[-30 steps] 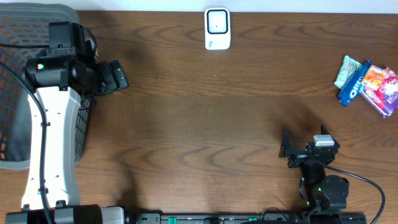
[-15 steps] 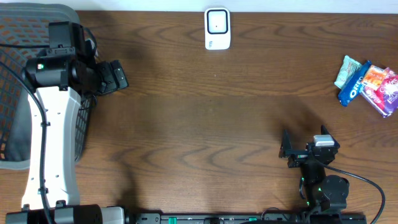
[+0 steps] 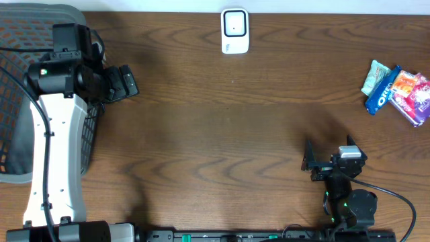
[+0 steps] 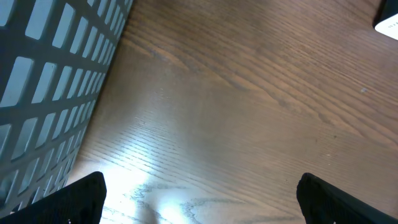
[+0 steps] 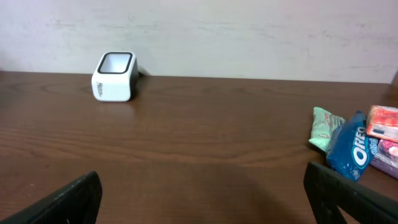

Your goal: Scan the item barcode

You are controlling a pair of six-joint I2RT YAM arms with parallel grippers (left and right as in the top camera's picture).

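table [image 3: 235, 134]: dark wood grain, pale wall [image 5: 249, 31] behind | scanner [image 3: 234, 31]: far edge, centre | snack packets [image 3: 403, 91]: right edge | left fingers [image 4: 78, 199]: spread, empty, beside mesh basket [image 4: 43, 81] | right fingers [image 5: 68, 202]: spread, empty

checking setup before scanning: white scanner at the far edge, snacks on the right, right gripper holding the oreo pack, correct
No: the right gripper is open and empty; the Oreo pack lies on the table, per the right wrist view. Rest holds.
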